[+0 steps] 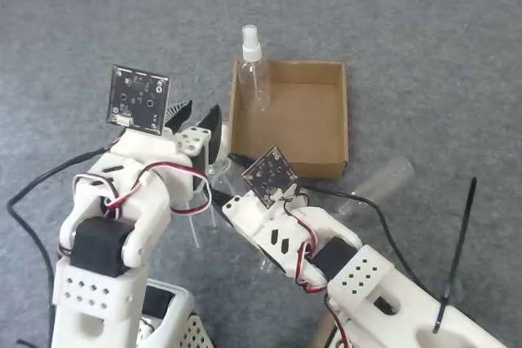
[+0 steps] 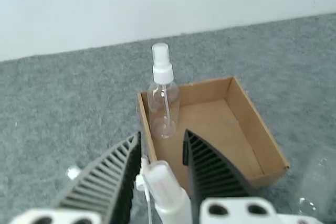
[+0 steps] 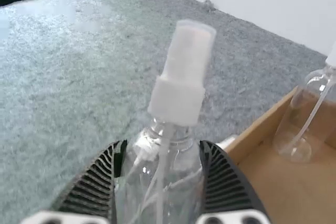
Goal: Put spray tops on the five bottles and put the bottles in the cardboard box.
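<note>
My right gripper (image 3: 161,148) is shut on a clear bottle (image 3: 157,182) that stands upright with a white spray top (image 3: 181,72) on its neck. It is held just in front of the near left corner of the cardboard box (image 1: 310,165). My left gripper (image 2: 161,135) hangs open over that bottle, and the spray top (image 2: 160,179) shows between its black fingers without touching them. In the high view the left gripper (image 1: 200,112) sits left of the box. A second bottle with a spray top (image 1: 254,79) stands in the box's far left corner.
A clear bottle without a top (image 1: 383,178) lies on the grey carpet right of the box's front. A white part of my left arm sits at the near left. A small white piece (image 2: 72,171) lies on the carpet.
</note>
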{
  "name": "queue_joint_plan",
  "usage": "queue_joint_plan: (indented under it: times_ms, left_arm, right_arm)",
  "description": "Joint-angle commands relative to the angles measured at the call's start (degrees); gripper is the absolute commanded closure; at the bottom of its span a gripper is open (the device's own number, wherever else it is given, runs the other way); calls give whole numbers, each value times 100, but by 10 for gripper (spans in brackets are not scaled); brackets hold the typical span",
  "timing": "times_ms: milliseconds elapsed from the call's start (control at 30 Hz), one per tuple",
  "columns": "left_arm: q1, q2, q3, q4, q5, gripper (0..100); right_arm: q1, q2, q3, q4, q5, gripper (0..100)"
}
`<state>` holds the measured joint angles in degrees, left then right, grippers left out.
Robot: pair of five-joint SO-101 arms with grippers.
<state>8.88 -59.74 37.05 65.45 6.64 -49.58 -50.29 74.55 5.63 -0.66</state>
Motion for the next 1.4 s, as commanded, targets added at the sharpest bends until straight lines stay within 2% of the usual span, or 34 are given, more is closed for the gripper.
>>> queue_joint_plan:
  times_ms: [0,333,633,867,1100,1367]
  left_arm:
    - [-308,114,-338,-255,-44,885]
    - [-589,123,1411,-1556,-26,885]
    - [-545,79,1534,-1389,-62,916]
    - [114,114,1560,-1380,-316,944]
    - [97,70,1402,-1090,-325,945]
    - [-369,79,620,-642,-299,942]
  right_arm:
    - [92,-224,-44,-163,-88,992]
    - [75,-233,9,-163,-88,992]
    - [66,-224,9,-163,-88,992]
    - [92,-207,9,-163,-79,992]
    - [92,-189,9,-163,-79,992]
    - [92,-189,9,-163,-70,992]
